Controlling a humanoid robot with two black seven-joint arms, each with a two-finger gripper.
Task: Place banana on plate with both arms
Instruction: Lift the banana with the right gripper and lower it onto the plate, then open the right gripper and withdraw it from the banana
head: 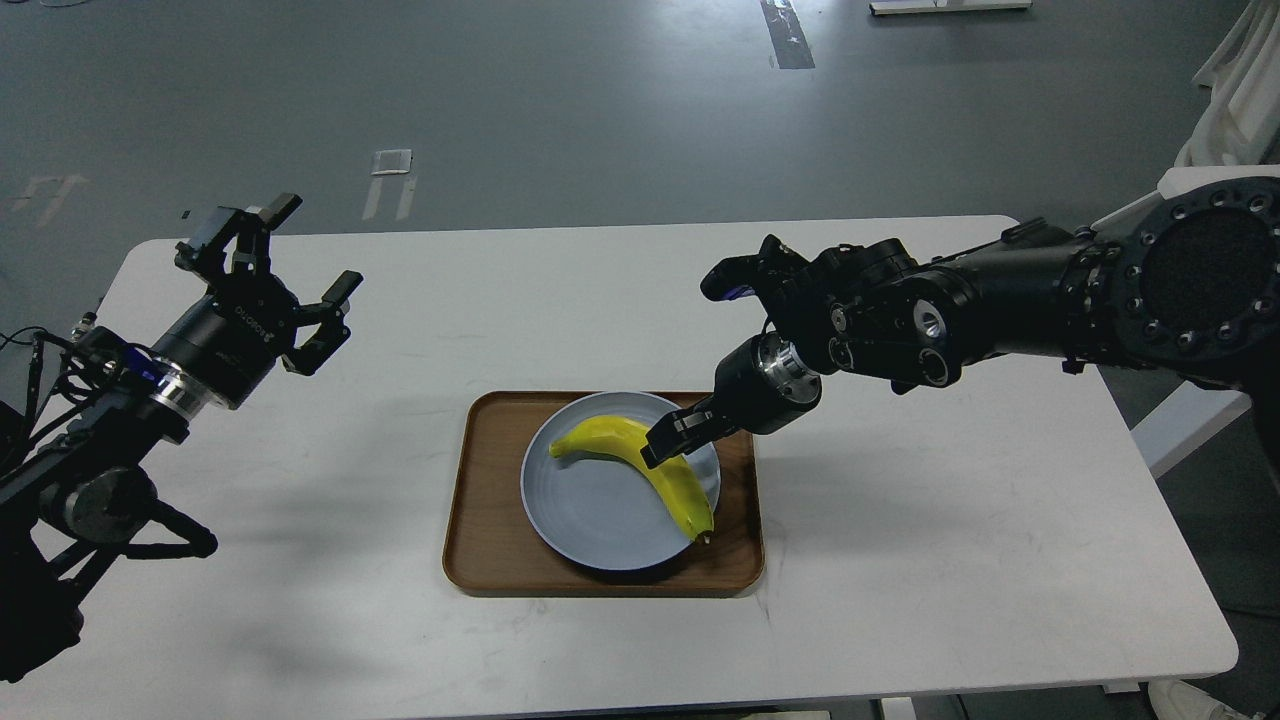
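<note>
Now we keep our right tool (668, 440) clenched on the banana (640, 462), which lies on the plate (590, 520) at lower center; releasing gently should prevent rolling. Our left tool (290, 265), upper left, hangs released.

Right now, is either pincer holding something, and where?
The right pincer is closed on the curved yellow banana at its middle, over the round blue-grey plate. The left pincer is open, holding nothing.
</note>
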